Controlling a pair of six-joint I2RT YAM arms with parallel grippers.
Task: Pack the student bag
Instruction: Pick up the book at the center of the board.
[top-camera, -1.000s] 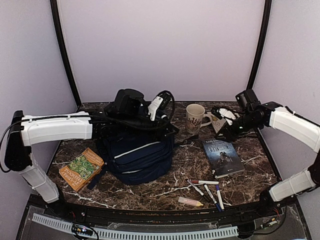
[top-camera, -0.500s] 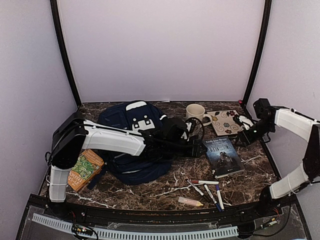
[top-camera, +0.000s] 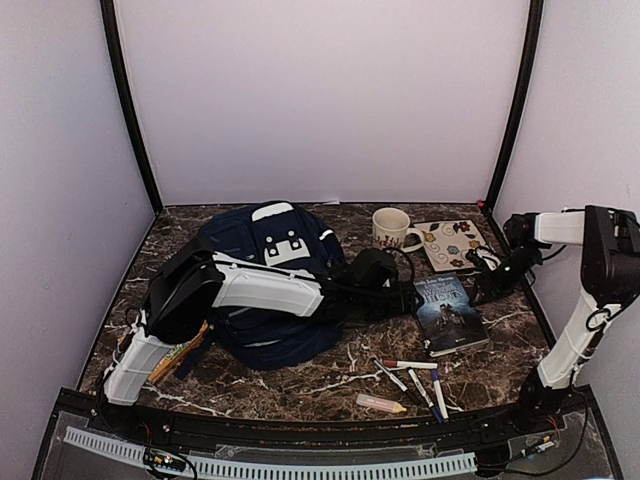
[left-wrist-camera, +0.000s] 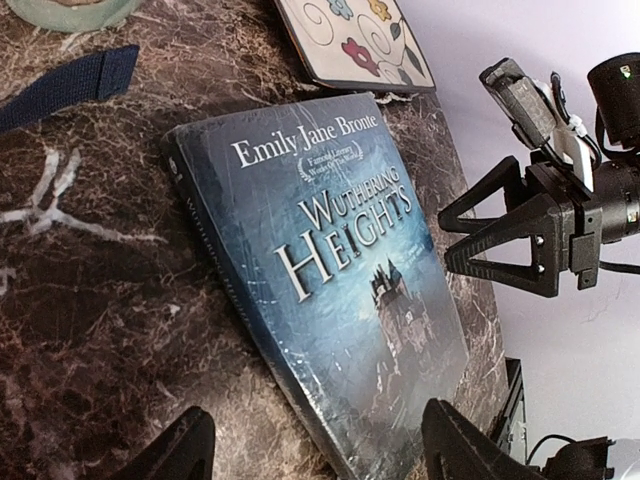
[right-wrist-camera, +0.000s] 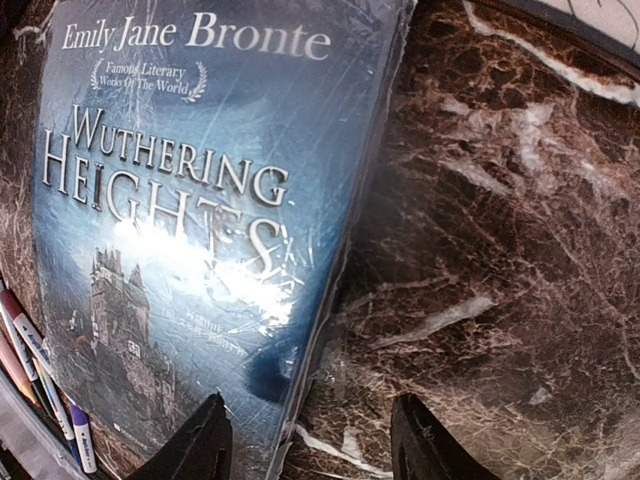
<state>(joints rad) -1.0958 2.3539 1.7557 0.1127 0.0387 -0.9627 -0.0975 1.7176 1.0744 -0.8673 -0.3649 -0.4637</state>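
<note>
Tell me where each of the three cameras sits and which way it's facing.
Top: above, behind the arms, looking down at the table; left arm, right arm show.
Left wrist: on the left hand, facing the book and the right hand; own fingertips at bottom.
Right wrist: on the right hand, looking down at the book's edge; own fingertips at bottom.
Shared: the book.

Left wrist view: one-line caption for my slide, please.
Open left gripper faces the Wuthering Heights book lying on the marble table, with the open right gripper beside it.
</note>
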